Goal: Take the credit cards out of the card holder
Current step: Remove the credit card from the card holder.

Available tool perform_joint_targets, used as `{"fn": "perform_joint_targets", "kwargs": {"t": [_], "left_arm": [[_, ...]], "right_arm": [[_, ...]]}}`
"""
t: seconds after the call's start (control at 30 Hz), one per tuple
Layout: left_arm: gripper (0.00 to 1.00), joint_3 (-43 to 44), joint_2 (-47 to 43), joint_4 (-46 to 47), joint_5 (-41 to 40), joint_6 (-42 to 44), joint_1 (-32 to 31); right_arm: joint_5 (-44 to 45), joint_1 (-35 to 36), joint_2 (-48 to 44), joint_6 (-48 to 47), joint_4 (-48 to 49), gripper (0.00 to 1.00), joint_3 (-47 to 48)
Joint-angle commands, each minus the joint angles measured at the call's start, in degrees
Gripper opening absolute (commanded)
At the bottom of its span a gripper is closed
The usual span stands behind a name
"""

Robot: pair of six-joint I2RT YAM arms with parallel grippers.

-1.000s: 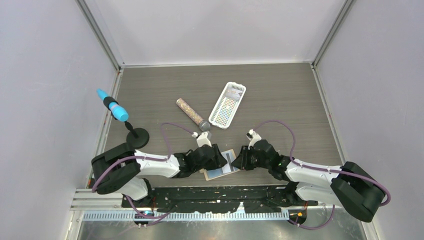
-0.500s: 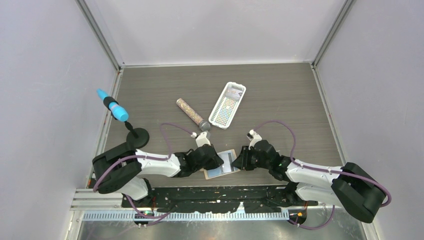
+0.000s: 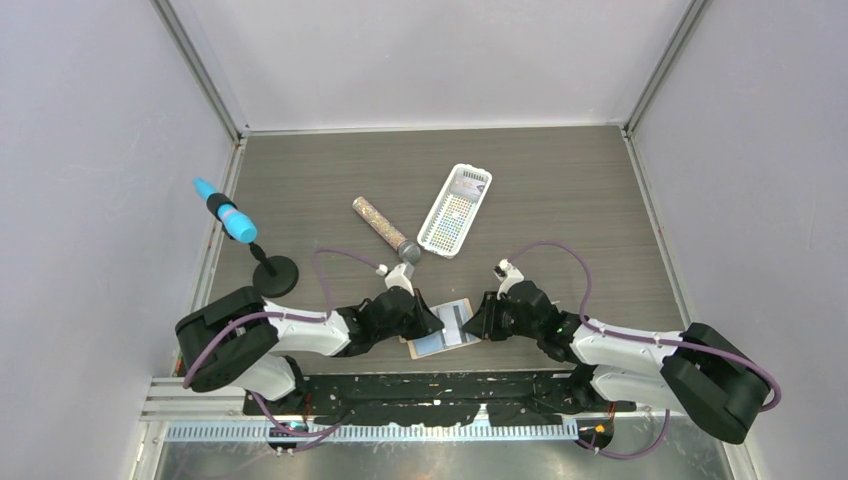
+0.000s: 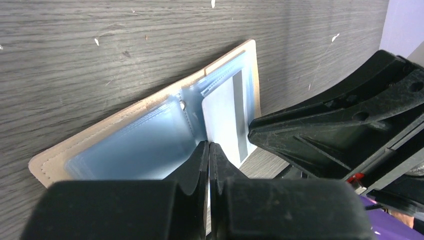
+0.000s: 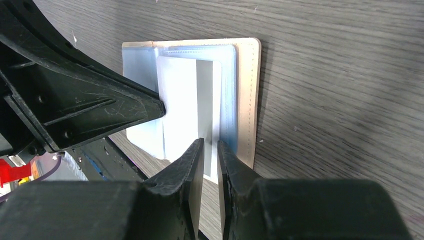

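1. now, at the near edge of the table [image 3: 560,200], the left gripper [image 4: 208,150] has its fingers [image 4: 195,162] pressed together to a hairline, pinching the middle of the card's left edge; a second ago they stood apart.
2. this gripper has also slid a little toward its own side since then.
3. the card, white with a dark stripe, lies on the half of the open holder [image 5: 247,100] nearer the right gripper [image 5: 210,150]; the holder lies flat between the two grippers, unmoved.
4. the right gripper stays where it was, its fingers [image 5: 192,160] nearly together with a narrow slit, closed over the holder's near edge at the card's striped end; which layer they nip i cannot tell.
5. farther out, the tube [image 3: 383,227] and the basket [image 3: 455,210] lie near each other, unchanged.
6. far left, the blue tool [image 3: 228,218] leans on its stand [image 3: 277,273], as before.
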Motion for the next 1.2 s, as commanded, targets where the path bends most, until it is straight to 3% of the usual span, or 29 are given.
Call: {"fn": "perform_joint_targets", "kwargs": {"t": [0.0,0.3,0.67,1.03,1.17], "left_arm": [[0.00,-2.1,-1.6,6.1,2.4,2.6,0.7],[0.00,-5.7,-3.7,9.2,2.8,2.8,2.7],[0.00,-5.4,-11.9,-0.2,0.6,6.1,2.9],[0.00,-3.1,-17.6,-7.7,0.7,7.0,2.9],[0.00,-3.1,-20.0,-8.5,0.5,6.9,2.9]], "right_arm": [[2.9,-0.1,0.8,-0.3,-3.1,0.24,-1.0],[3.5,-0.3,1.2,-0.4,-3.9,0.23,-0.6],[2.9,-0.5,-1.9,-4.2,-8.1,0.25,3.0],[1.4,0.6,-10.7,-20.8,-12.4,0.43,9.1],[5.8,7.6,-13.8,-29.2,-7.7,0.47,7.9]]}}
